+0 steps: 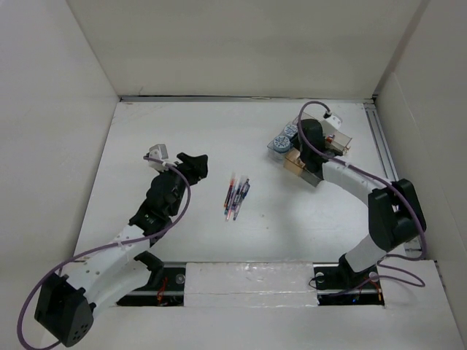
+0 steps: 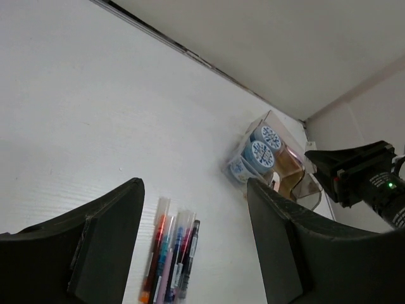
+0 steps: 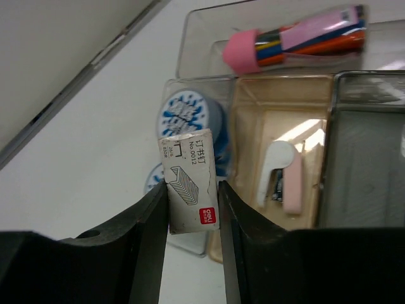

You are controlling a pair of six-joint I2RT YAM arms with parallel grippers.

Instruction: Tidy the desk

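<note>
The desk is the big white top that fills the middle of the overhead view, shut in by pale panels, with a metal rail running down its right edge. At centre left the left gripper has its claw spread wide with nothing in it. From its own camera, a bunch of pens lies on the desk between the two dark fingers, at the bottom of the frame. In the overhead view those pens sit loose in the middle of the desk, well apart from everything else. At upper right the right gripper pinches a small white staple box upright between its fingers, over the clear tray. The tray is crowded. Blue patterned rolls sit directly behind the staple box in the left compartment. A white and pink stapler lies in the tan compartment just to the right. A pink-capped tube of coloured sticks lies across the top compartment. A dark compartment takes up the right side. I can't tell whether the staple box touches the rolls beneath it.
</note>
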